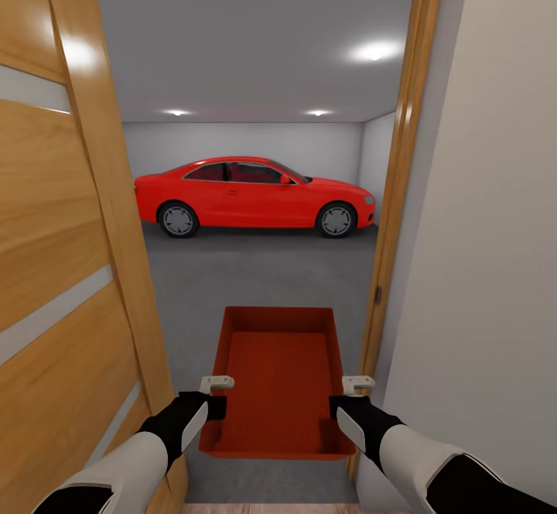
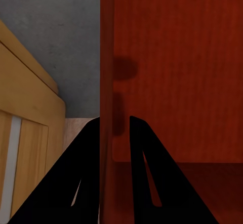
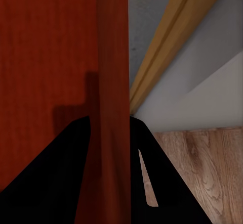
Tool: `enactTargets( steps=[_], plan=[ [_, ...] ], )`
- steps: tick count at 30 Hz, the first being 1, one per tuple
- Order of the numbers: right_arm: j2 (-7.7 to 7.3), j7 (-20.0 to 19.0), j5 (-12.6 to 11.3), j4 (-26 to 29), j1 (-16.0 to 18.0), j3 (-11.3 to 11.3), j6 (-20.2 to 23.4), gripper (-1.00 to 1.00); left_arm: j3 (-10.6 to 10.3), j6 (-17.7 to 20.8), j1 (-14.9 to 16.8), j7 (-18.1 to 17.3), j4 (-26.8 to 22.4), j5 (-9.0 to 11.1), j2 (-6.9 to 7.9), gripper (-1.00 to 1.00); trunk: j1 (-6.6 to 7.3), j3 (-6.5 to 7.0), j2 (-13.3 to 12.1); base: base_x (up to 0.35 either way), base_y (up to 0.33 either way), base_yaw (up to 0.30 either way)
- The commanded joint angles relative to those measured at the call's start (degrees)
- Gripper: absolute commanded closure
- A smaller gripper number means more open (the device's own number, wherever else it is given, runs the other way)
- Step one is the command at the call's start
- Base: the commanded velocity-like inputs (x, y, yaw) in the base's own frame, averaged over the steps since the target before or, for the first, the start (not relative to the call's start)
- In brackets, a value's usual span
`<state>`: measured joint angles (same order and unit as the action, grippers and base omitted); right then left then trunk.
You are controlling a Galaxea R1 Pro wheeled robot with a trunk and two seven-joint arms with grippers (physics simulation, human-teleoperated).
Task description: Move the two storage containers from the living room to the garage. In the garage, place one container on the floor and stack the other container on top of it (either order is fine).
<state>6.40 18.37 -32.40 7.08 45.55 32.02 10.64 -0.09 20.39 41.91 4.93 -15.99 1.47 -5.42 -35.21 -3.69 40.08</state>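
**Carrying one container at the garage doorway**

Ahead of my jaws, well beyond them, the garage (image 1: 255, 73) opens up: white walls, ceiling spotlights lit, grey concrete floor (image 1: 255, 274) running from the threshold to the far wall. A red car (image 1: 251, 197) stands side-on at the far end, well apart from anything I hold.

Outboard of my left gripper (image 1: 216, 384) is the open wooden door (image 1: 54, 266), light grain with pale inset strips; in the left wrist view its edge (image 2: 28, 133) sits near the held wall. Outboard of my right gripper (image 1: 358, 383) is the wooden door frame (image 1: 398, 189), then a plain cream wall (image 1: 495, 227). In the right wrist view a patch of wood-plank flooring (image 3: 202, 163) lies below that gripper.

Between my jaws: one orange-red storage container (image 1: 278, 382), open top up, ribbed bottom visible, level, long axis pointing into the garage. It hangs above the concrete, not touching it.

Left jaws: pinching the container's left side wall (image 2: 107, 82), one finger inside, one outside. Right jaws: pinching the right side wall (image 3: 112, 82) the same way. Both grips sit on the half of the bin nearer me.
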Motion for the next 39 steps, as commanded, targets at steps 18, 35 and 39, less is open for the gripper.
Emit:
enactTargets(
  steps=[18, 35, 39],
  plan=[
    [0.19, 0.52, 1.40, 0.12, 0.08, 0.93, 0.44, 1.00, 0.19, 0.44, 0.01, 0.61, 0.00, -1.09, -0.44, 1.00, -0.02, -0.10, 0.09, 0.008, 0.000, 0.000],
    [0.19, 0.52, 1.44, 0.12, 0.07, 0.93, 0.44, 1.00, 0.22, 0.44, 0.01, 0.61, -0.02, -0.94, -0.30, 1.00, -0.02, -0.10, 0.09, 0.304, 0.000, 0.000],
    [0.19, 0.52, 1.43, 0.12, 0.06, 0.93, 0.44, 1.00, 0.20, 0.44, 0.01, 0.61, -0.07, -0.95, -0.28, 1.00, -0.02, -0.10, 0.09, 0.305, 0.000, 0.000]
  ],
)
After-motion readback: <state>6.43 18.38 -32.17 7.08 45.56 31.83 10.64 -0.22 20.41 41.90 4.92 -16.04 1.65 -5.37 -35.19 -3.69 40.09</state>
